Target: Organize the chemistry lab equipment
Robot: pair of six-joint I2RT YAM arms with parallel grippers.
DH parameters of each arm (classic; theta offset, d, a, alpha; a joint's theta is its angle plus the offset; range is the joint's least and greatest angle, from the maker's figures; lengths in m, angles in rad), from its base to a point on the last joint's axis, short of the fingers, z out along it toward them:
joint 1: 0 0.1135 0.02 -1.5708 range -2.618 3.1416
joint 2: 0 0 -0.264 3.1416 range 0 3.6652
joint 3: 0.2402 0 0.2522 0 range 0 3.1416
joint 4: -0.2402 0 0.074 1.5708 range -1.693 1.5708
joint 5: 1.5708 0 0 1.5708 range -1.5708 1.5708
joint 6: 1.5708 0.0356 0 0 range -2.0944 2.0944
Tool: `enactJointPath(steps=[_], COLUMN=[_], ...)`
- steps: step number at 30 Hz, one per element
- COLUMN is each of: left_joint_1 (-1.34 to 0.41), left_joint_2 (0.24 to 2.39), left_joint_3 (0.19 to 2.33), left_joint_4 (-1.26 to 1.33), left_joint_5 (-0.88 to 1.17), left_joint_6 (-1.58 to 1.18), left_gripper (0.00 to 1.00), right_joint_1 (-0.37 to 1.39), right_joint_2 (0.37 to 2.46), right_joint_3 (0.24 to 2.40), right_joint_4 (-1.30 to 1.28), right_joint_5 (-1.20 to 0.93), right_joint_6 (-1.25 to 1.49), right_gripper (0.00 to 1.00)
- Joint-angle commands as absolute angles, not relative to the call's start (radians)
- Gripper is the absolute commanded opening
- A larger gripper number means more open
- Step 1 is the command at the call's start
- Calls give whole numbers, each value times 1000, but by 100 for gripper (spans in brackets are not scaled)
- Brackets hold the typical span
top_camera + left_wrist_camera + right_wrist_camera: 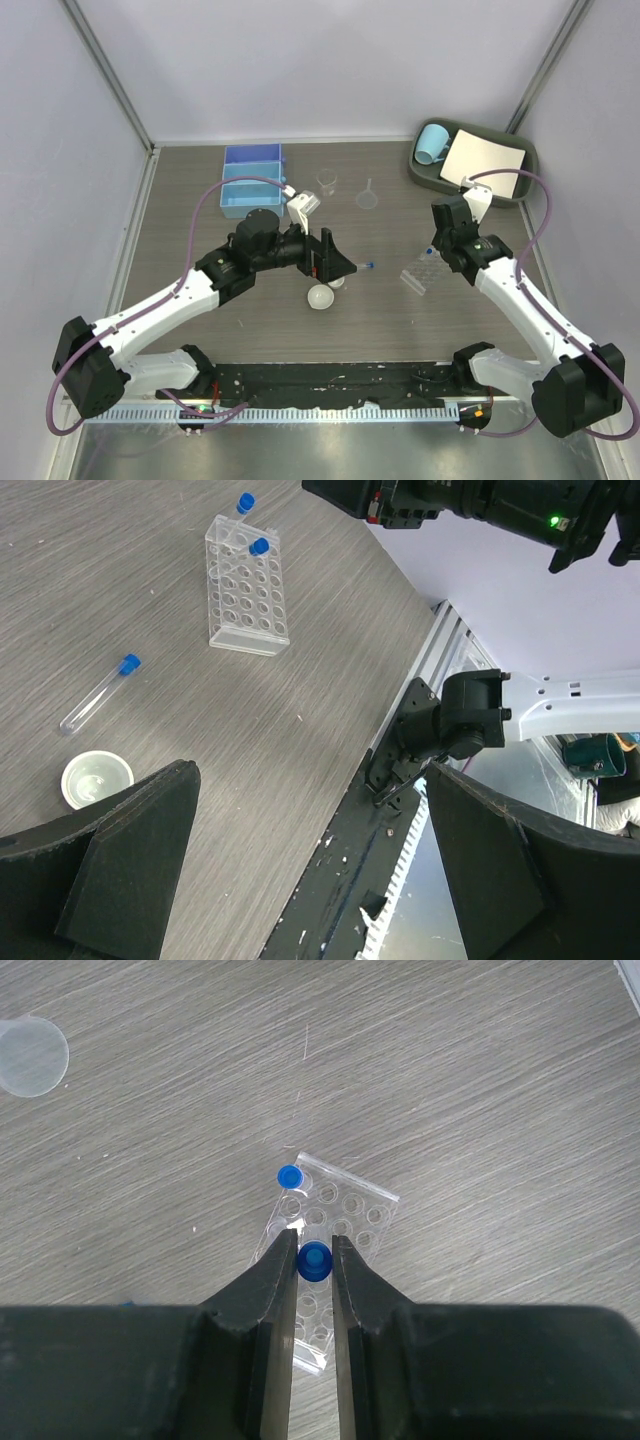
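Mug (431, 143) and paper (485, 157) in tray (424, 174)

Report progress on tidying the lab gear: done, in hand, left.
Done: one blue-capped tube stands in the tube rack. In hand: the right gripper pinches a second tube over the rack. Left: a loose tube, white dish, beaker and funnel are unsorted; the left gripper is open, empty.

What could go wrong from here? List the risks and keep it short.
1. The right gripper pinches a blue-capped tube by its cap above the clear rack. If it misses a hole, it could push or tip the light-looking rack.
2. A loose tube lies flat on the table beside the white dish. The open left gripper nearby could nudge it and set it rolling.
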State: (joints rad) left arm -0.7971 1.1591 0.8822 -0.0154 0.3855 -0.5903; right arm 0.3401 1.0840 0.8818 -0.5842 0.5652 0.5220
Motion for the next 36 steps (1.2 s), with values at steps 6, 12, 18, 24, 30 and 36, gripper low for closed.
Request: enactJointPath(steps=[6,12,18,24,30,36], left_joint_1=[-795,-795,-795,-795,-795,-795], left_joint_2=[1143,1137,1131,1123,1123,1124], left_joint_3=[870,867,865,862,857,857], left_joint_4=[37,38,40,37,32,35], left_joint_5=[396,400,402,402,396,399], left_joint_6=[-568,-565,-560,-555,-551,-551], left_gripper=[100,100,100,100,100,100], right_joint_1=[339,347,359,374,380,382], right_joint_2=[1098,1120,1158,1198,1218,1206], right_joint_3=[804,773,767,759,756,749], right_joint_4=[-387,-313,-267,-233,-222,-222], right_joint_5=[581,575,586,601,624,646], right_joint_6=[528,514,500,492,485,476], right_gripper=[1,1,1,1,1,1])
